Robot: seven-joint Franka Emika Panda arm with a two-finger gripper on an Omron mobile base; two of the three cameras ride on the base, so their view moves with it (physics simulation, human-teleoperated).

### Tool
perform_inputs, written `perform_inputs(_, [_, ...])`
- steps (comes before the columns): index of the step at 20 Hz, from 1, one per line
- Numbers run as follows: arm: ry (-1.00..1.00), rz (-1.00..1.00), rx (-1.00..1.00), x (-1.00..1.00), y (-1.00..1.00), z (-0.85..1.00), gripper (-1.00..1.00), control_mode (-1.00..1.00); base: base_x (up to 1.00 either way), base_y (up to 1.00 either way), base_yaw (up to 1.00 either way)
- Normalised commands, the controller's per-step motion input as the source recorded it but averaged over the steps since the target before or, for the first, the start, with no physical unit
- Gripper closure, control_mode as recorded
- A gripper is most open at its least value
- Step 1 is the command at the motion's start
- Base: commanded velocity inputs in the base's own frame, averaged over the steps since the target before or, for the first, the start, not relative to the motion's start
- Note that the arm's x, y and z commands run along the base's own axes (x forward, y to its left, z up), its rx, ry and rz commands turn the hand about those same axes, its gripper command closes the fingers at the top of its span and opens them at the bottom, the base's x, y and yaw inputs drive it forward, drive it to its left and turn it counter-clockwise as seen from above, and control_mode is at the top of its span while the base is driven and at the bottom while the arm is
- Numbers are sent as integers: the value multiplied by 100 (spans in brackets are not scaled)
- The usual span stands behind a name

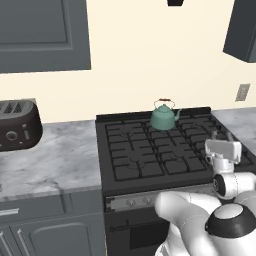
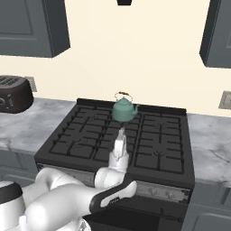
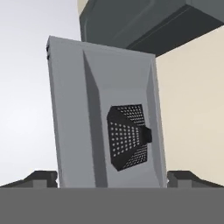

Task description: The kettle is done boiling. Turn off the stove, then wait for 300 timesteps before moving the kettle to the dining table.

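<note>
Your kettle [image 1: 163,118] sits on the stove [image 1: 155,150] at a back burner, near the rear edge and about midway along it, spout toward the right. It stands upright on the grate with its wire handle arched over the lid, which is where a boiling kettle belongs; nothing touches it.

Your gripper [image 2: 121,134] hangs above the front half of the stove, toward its right front corner as the left base view has it, and points upward instead of down at the burners. That explains the hand view: you look up at the grey range hood [image 3: 105,118] with its dark perforated vent, a wall cabinet [image 3: 140,22] above it. In that view the two finger tips [image 3: 41,177] sit far apart at the bottom corners, so the gripper is spread wide and carries nothing.

The knobs [image 1: 137,201] run along the silver strip at the stove's front edge, below and in front of the hand. I judge the first step, turning off the burner, is still ahead: the hand is well apart from the strip and aimed away from it. You will need to tip the wrist down and bring it low to the front edge before any knob is within reach.

A toaster [image 1: 17,125] stands on the counter well to the left, clear of your path.
</note>
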Motion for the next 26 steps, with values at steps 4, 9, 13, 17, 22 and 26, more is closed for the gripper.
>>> perform_inputs(4, [12,-11,0,3,0,39,-100,-100,0,0,0])
perform_inputs(9, [23,-10,0,9,0,46,-100,-100,0,0,0])
perform_inputs(13, [27,-10,0,7,0,52,-100,-100,0,0,0])
perform_inputs(17, [27,-10,0,10,0,46,-100,-100,0,0,0])
perform_inputs(22, [36,-7,0,39,1,24,-100,-100,0,0,0])
perform_inputs(26, [44,-4,0,49,0,3,-100,-100,0,0,0])
